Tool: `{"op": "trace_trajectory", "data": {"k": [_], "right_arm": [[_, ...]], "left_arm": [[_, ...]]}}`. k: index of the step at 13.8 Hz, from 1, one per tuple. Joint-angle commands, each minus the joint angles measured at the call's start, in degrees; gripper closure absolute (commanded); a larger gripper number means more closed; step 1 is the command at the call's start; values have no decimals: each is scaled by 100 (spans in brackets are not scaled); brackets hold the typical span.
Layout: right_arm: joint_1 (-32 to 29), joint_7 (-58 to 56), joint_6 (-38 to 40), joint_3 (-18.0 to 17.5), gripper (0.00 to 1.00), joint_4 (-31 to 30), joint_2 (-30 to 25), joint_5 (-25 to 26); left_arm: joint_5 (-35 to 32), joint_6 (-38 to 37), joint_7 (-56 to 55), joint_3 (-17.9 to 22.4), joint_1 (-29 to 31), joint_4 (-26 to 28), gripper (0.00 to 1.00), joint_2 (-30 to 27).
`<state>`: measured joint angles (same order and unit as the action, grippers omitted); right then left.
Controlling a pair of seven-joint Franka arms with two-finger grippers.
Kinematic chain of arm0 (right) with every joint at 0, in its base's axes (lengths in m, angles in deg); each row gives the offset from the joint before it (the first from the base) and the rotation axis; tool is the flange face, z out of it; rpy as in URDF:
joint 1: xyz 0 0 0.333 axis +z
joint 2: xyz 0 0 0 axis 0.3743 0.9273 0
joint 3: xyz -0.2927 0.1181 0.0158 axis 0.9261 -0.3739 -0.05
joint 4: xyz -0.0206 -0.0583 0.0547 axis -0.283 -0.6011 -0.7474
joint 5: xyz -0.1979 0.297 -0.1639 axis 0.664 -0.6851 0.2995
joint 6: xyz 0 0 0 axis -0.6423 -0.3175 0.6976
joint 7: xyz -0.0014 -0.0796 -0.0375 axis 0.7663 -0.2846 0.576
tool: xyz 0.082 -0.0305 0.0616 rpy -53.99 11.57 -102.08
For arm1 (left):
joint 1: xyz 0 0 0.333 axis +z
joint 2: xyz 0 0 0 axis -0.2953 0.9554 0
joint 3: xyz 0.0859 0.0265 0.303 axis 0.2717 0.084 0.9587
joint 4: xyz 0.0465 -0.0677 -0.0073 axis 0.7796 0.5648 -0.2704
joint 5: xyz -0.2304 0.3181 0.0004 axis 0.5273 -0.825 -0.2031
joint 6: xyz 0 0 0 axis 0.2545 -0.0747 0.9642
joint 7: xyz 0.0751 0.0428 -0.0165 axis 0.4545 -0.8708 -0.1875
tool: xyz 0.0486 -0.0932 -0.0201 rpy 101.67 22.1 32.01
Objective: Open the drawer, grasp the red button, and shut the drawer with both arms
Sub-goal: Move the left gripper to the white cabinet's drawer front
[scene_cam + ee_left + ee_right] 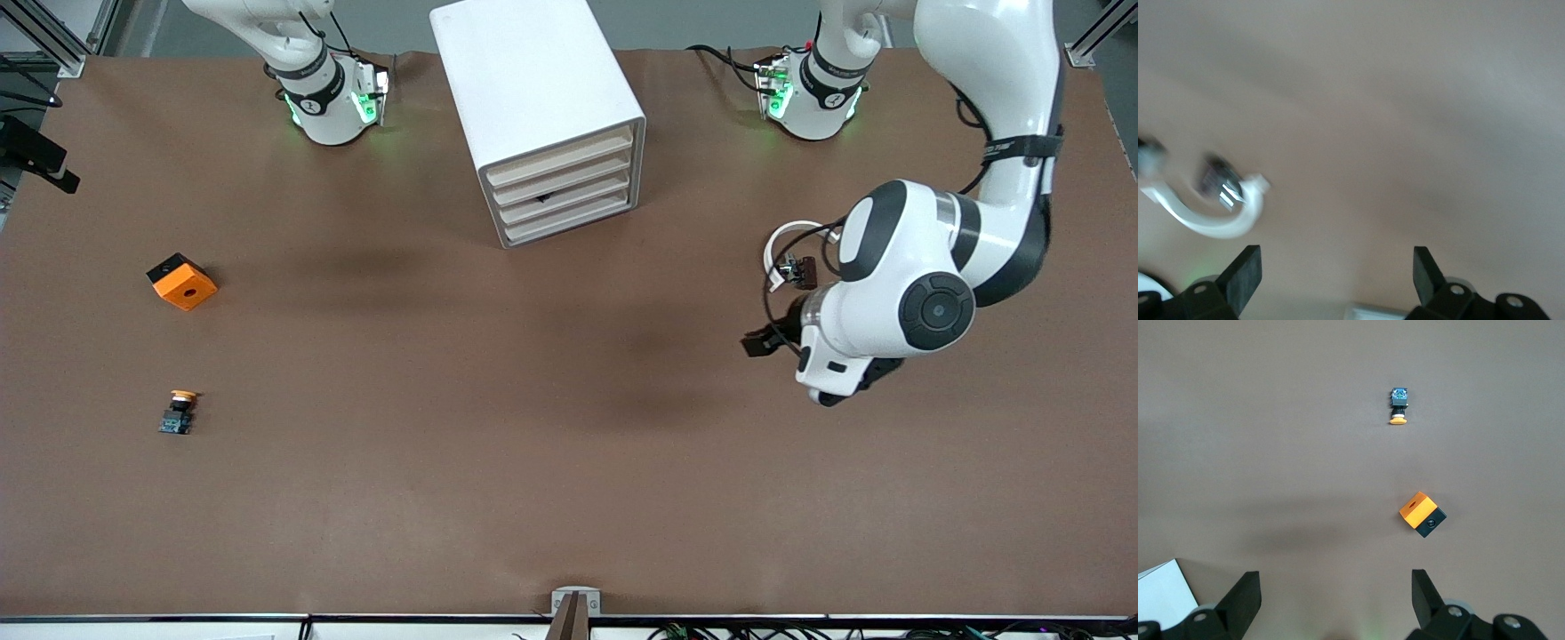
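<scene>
The white cabinet (533, 80) stands mid-table near the robots' bases, its four beige-edged drawers (564, 182) facing the front camera. All four look shut, and a small dark spot shows at the third one's front. The red-capped button is hidden. My left gripper (763, 342) hangs open and empty over bare table toward the left arm's end, nearer the front camera than the cabinet. Its fingers are wide apart in the left wrist view (1337, 267). My right gripper (1336, 590) is open and empty, high over the table, and shows at the front view's left edge.
An orange cube with a hole (182, 283) lies toward the right arm's end and shows in the right wrist view (1421, 513). An orange-yellow-capped button (178, 412) lies nearer the front camera (1399, 407). A cabinet corner (1161, 593) shows beside the right gripper.
</scene>
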<state>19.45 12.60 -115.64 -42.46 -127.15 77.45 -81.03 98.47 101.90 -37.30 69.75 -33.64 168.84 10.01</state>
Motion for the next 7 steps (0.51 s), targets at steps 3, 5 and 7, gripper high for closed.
{"op": "trace_trajectory", "data": {"k": [3, 5, 7], "right_arm": [[-19, -48, -8, -10, 0, -118, -130, 46], [-36, -57, -8, -10, 0, -126, -130, 46], [-36, -66, -8, -10, 0, -126, -130, 46]], "left_arm": [[1697, -65, -1795, 11, -241, -131, 0, 624], [1786, -91, -2595, 2, -383, -288, 0, 940], [2049, -274, -3534, 2, -558, -342, 0, 1257]]}}
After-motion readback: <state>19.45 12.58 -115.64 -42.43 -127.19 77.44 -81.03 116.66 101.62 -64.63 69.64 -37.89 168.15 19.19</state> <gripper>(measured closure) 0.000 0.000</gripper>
